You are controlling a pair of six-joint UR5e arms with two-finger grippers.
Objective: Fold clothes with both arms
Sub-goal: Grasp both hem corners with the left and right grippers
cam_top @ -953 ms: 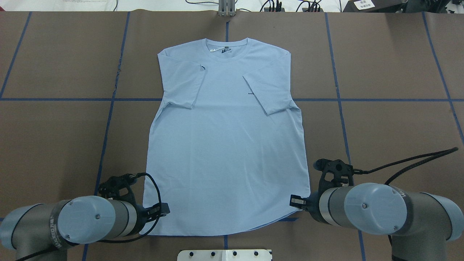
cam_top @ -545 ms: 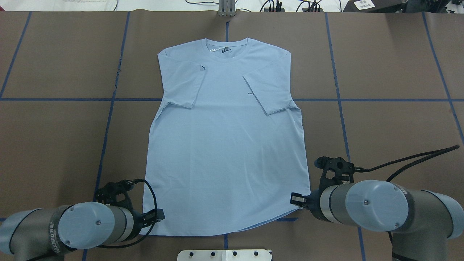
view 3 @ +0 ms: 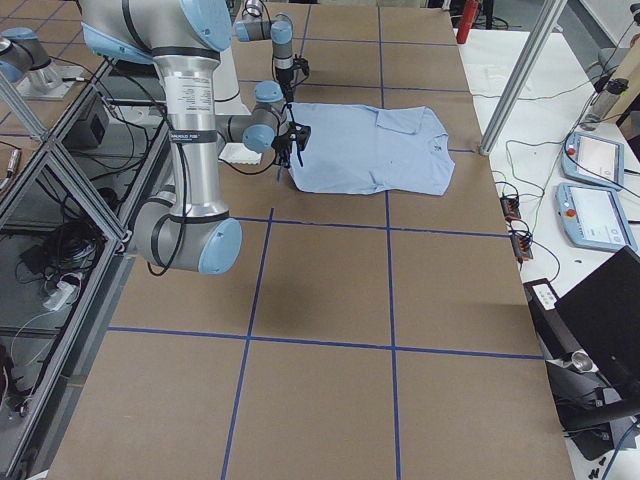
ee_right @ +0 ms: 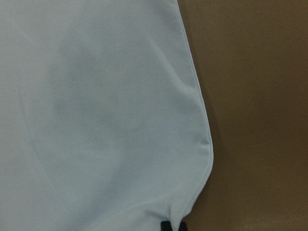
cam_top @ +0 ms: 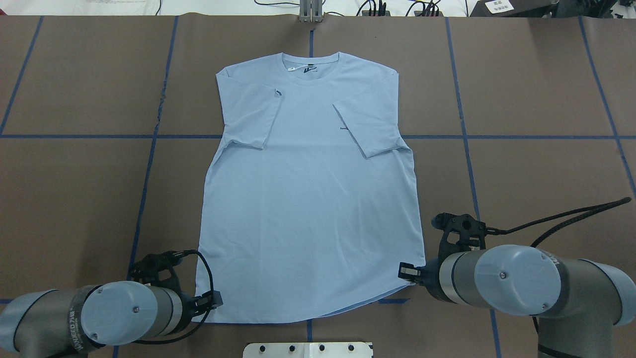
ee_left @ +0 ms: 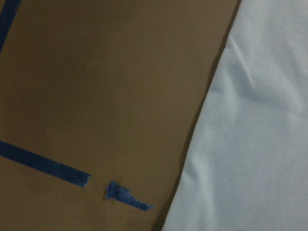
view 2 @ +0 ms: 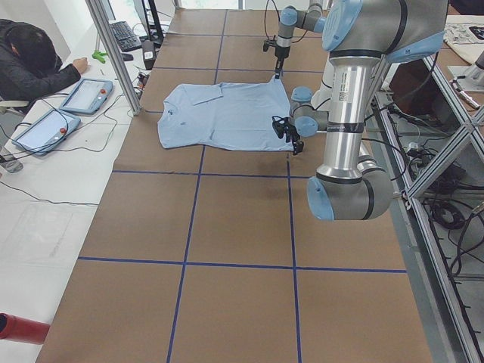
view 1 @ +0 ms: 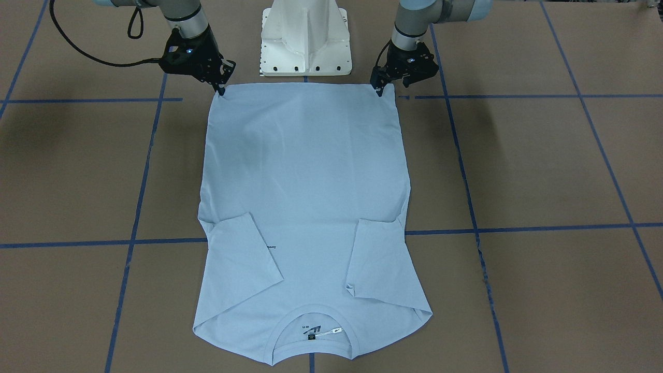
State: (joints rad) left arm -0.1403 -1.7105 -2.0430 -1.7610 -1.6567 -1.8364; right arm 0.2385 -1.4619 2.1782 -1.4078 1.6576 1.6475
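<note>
On the brown surface (cam_top: 74, 199) the T-shirt (cam_top: 308, 199) lay flat. The left claw (cam_top: 214, 301) had slid back to its hem corner, grip impossible to tell. The right claw (cam_top: 405, 272) pinched the other, so the lift looked close.

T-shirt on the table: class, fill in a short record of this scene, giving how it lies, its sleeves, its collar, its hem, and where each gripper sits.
Garment: light blue T-shirt, spread flat on the brown table
Sleeves: both folded inward over the body
Collar: at the end far from the robot
Hem: nearest the white base
Left gripper: at the hem corner on its own side; grip cannot be told
Right gripper: at the other hem corner; gripping it
Fold stage: body not yet folded
</note>
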